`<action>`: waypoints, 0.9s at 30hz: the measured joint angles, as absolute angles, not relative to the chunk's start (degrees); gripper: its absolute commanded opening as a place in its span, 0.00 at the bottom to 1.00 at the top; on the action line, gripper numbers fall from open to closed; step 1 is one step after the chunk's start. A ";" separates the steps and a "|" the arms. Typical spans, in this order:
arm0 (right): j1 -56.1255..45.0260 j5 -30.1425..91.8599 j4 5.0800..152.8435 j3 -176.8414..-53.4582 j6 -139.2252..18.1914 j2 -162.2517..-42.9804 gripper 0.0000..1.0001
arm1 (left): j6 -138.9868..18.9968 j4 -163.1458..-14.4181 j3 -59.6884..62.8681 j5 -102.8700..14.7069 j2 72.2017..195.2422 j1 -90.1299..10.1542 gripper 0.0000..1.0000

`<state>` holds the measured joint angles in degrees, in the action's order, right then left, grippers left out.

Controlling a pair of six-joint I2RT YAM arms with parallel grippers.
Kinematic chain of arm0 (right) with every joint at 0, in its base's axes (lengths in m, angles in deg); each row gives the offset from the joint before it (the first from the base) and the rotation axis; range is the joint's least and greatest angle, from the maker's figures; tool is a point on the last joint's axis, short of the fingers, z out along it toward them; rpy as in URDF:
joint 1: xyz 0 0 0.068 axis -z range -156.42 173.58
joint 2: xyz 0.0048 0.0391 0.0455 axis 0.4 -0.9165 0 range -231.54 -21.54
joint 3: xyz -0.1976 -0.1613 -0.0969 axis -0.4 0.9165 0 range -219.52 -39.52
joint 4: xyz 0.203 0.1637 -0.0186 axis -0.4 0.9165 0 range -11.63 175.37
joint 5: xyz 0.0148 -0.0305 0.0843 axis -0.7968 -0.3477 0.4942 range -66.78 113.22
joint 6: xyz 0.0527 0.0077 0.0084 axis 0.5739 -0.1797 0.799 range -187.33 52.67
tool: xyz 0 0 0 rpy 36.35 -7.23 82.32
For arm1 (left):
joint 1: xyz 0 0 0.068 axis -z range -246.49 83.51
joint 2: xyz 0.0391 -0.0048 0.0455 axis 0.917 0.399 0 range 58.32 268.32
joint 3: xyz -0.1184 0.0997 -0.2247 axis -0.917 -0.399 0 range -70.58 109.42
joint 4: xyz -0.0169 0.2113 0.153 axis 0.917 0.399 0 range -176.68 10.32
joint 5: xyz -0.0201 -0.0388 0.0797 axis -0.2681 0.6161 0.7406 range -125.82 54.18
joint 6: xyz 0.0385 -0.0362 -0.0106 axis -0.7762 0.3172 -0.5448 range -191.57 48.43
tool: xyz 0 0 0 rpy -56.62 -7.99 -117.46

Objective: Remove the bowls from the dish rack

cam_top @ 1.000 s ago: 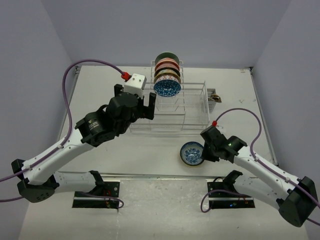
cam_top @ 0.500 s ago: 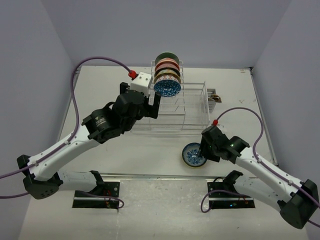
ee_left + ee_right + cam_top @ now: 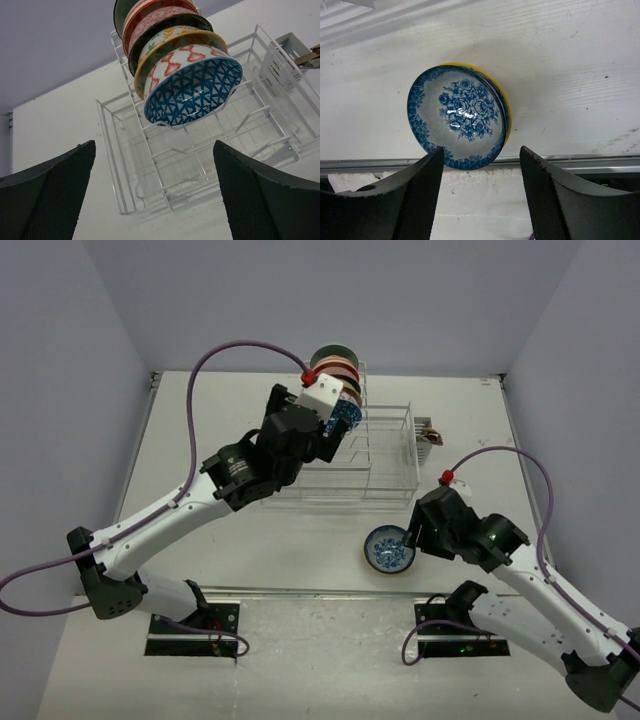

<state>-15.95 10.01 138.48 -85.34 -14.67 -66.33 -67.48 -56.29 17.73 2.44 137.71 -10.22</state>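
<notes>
Sitting on the table (image 3: 300, 540) by the near edge is a blue flower bowl (image 3: 457, 117). The right gripper (image 3: 481, 155) is partly open right beside it, gripping nothing. Farther back, the left gripper (image 3: 155, 150) is wide open and empty. It faces the front blue bowl (image 3: 192, 92) standing in the dish rack (image 3: 170, 170), with the other bowls (image 3: 160, 20) lined up behind.

I see left arm (image 3: 165, 520), right arm (image 3: 545, 590): white links, black joints. Purple cable (image 3: 243, 343) on each, red plug (image 3: 309, 377). Wrist view: fingers (image 3: 47, 197) black, mesh-textured.
</notes>
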 measured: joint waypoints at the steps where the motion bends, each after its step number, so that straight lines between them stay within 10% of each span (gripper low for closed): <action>1: -15.95 9.90 138.79 -85.67 -14.97 -65.94 0.65 | -69.55 -57.58 17.73 2.59 138.39 -10.22 0.97; 27: -15.95 11.38 138.77 -93.82 -20.70 -55.25 0.70 | -85.60 -68.31 25.45 3.07 154.50 -15.83 0.33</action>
<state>-15.95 11.38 138.77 -93.82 -20.70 -55.25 -85.60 -68.31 25.45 3.07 154.50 -15.83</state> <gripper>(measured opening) 0.699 0.412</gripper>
